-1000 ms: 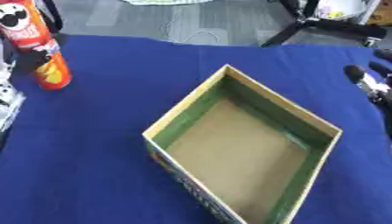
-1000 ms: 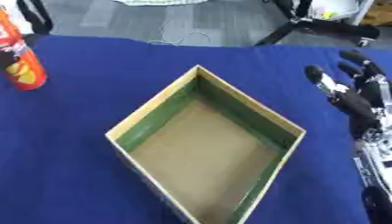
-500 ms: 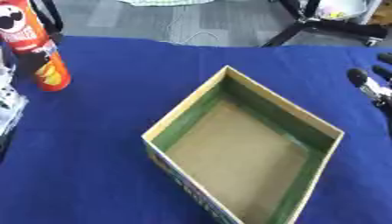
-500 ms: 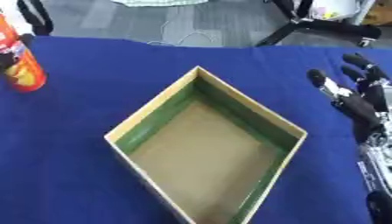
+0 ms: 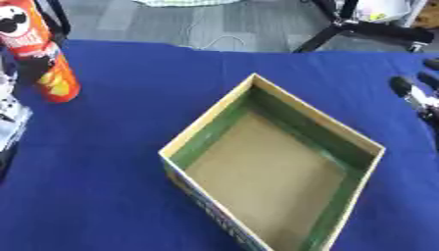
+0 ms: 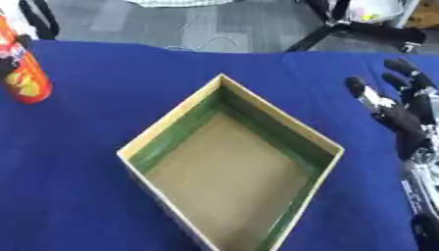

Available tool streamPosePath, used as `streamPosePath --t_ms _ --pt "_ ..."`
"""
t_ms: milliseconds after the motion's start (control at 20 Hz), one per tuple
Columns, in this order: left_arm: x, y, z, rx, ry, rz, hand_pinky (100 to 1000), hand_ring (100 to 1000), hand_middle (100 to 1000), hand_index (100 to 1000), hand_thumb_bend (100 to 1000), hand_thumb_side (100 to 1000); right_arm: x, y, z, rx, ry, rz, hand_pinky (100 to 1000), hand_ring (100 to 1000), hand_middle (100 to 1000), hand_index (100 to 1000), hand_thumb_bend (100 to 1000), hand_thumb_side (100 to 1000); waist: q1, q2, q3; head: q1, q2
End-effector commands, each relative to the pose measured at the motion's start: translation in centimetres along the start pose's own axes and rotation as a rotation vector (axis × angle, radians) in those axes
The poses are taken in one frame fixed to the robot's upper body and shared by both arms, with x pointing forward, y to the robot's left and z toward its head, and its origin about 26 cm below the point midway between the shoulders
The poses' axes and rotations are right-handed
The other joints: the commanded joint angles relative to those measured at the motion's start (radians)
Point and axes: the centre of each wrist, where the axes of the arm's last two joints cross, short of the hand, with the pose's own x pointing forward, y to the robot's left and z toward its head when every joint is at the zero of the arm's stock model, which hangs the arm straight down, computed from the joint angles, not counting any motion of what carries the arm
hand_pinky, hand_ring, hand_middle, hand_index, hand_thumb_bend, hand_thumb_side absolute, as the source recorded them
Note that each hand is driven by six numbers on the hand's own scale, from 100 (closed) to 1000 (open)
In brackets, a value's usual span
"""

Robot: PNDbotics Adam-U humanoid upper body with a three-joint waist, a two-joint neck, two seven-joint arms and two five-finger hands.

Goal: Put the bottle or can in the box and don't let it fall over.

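A tall red chip can (image 5: 40,55) stands upright on the blue table at the far left. My left hand (image 5: 29,66) comes in from the left edge with a dark finger curled across the can's middle; most of that hand is cut off. An open cardboard box (image 6: 169,124) with green inner walls sits in the middle, turned like a diamond, with nothing inside. My right hand (image 6: 401,115) is at the right edge, open with fingers pointing roughly level, well clear of the box.
The blue cloth (image 6: 103,98) covers the whole table between can and box. Beyond the table's far edge lies grey floor with a cable (image 5: 214,41) and black stand legs (image 6: 360,30).
The can and the box stay where they were. My right hand has stayed still at the right edge.
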Motion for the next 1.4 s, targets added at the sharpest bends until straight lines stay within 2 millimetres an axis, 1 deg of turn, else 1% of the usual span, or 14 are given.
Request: streamPosePath --t_ms 50,100,150,200,350,450,550,600,850,900,950,1050,1200,1400 --pt "1.1 1.7 -1.1 0.044 -0.027 0.008 824 1000 889 711 567 522 1.2 -0.3 -0.5 -0.001 -0.036 -0.003 745 942 1000 778 752 260 0.006 -0.020 -0.003 0.005 -0.009" --pt "1.1 1.8 -1.1 0.046 -0.026 0.008 824 1000 889 711 567 522 1.2 -0.3 -0.5 -0.001 -0.036 -0.004 745 942 1000 778 752 260 0.006 -0.020 -0.004 0.004 -0.009" --pt "1.0 1.8 -1.1 0.048 -0.024 0.009 819 1000 881 696 535 516 1.2 -0.3 -0.5 -0.002 -0.036 -0.003 745 943 1000 777 753 258 0.006 -0.019 -0.004 0.003 -0.007" --pt "1.0 1.8 -1.1 0.049 -0.022 0.010 818 1000 879 693 531 516 1.1 -0.4 -0.5 -0.004 -0.035 -0.003 745 943 1000 777 753 258 0.006 -0.019 -0.004 0.003 -0.005" --pt "0.9 1.8 -1.1 0.048 -0.016 0.014 812 1000 870 666 466 521 1.2 -0.4 -0.5 -0.005 -0.035 -0.004 746 943 1000 778 753 258 0.006 -0.018 -0.004 0.000 -0.001" --pt "0.8 1.8 -1.1 0.044 -0.015 0.015 812 1000 869 661 452 522 1.2 -0.4 -0.5 -0.005 -0.035 -0.004 746 943 1000 778 754 258 0.006 -0.018 -0.004 -0.001 0.000" --pt "0.8 1.8 -1.1 0.041 -0.013 0.020 810 1000 862 639 400 542 1.1 -0.4 -0.5 -0.006 -0.034 -0.004 746 943 1000 778 754 258 0.005 -0.019 -0.003 -0.003 0.002" --pt "0.8 1.8 -1.1 0.039 -0.012 0.022 809 1000 860 633 392 543 1.1 -0.4 -0.5 -0.006 -0.033 -0.004 746 943 1000 778 753 259 0.005 -0.020 -0.002 -0.003 0.003" --pt "0.9 1.7 -1.1 0.024 -0.010 0.035 802 1000 840 581 307 555 1.0 -0.3 -0.4 -0.008 -0.029 -0.007 747 944 1000 778 752 260 0.005 -0.022 -0.002 -0.005 0.001" --pt "0.9 1.7 -1.1 0.022 -0.009 0.037 802 1000 839 576 302 557 0.9 -0.4 -0.4 -0.009 -0.028 -0.007 747 944 1000 778 752 260 0.005 -0.023 -0.002 -0.006 0.000" --pt "0.9 1.7 -1.1 0.020 -0.008 0.040 801 1000 836 558 267 559 0.9 -0.4 -0.3 -0.011 -0.028 -0.007 747 944 1000 778 751 261 0.005 -0.023 -0.002 -0.007 0.000" --pt "1.0 1.7 -1.0 0.012 -0.012 0.045 800 1000 833 538 228 563 0.9 -0.4 -0.3 -0.014 -0.025 -0.007 747 945 1000 778 750 266 0.005 -0.025 -0.002 -0.007 0.003" --pt "1.4 1.6 -1.0 -0.001 -0.025 0.051 800 1000 829 515 198 557 0.7 -0.4 -0.2 -0.017 -0.021 -0.008 747 945 1000 778 749 270 0.005 -0.029 0.000 -0.009 0.007" --pt "1.9 1.7 -0.8 -0.022 -0.036 0.058 801 1000 827 499 197 555 0.6 -0.5 -0.1 -0.021 -0.017 -0.009 747 945 1000 778 748 275 0.004 -0.037 0.005 -0.015 0.014"
